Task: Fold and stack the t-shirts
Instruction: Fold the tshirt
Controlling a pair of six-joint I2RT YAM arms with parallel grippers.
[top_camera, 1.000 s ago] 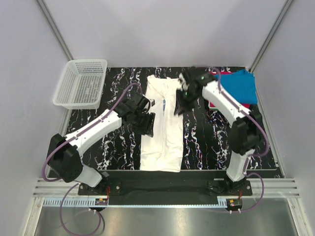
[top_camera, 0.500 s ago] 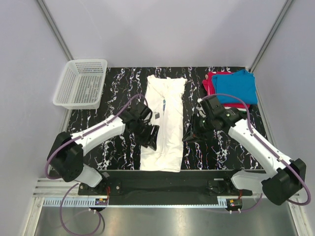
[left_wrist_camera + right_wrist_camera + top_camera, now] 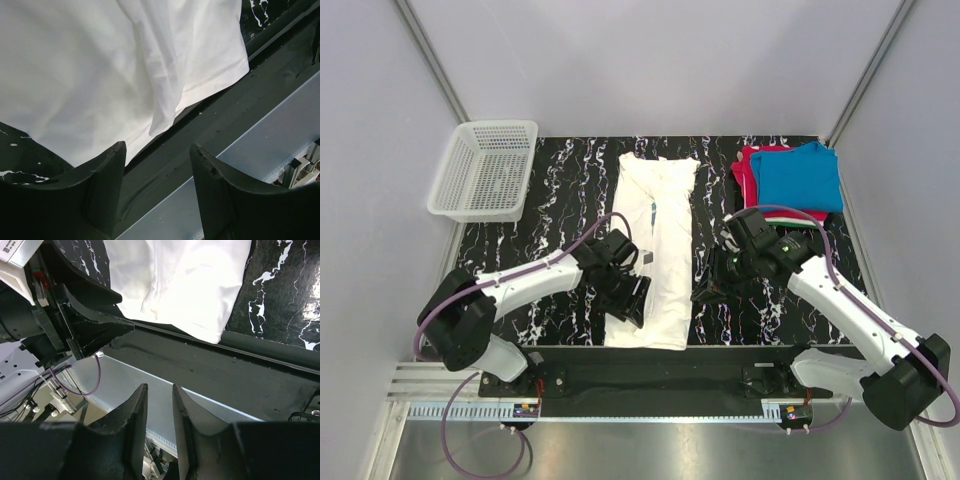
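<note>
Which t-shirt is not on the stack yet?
The white t-shirt, lying alone as a long folded strip in the middle; the blue t-shirt already lies on the red t-shirt at the far right.

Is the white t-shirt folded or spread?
Partly folded: the white t-shirt lies as a long narrow strip, sleeves tucked in, not folded crosswise.

- Top external: high above the near side, looking steeply down on the whole table (image 3: 560,170).
- Wrist views: close, low, facing the near edge; both share the white t-shirt (image 3: 100,60) hem.
</note>
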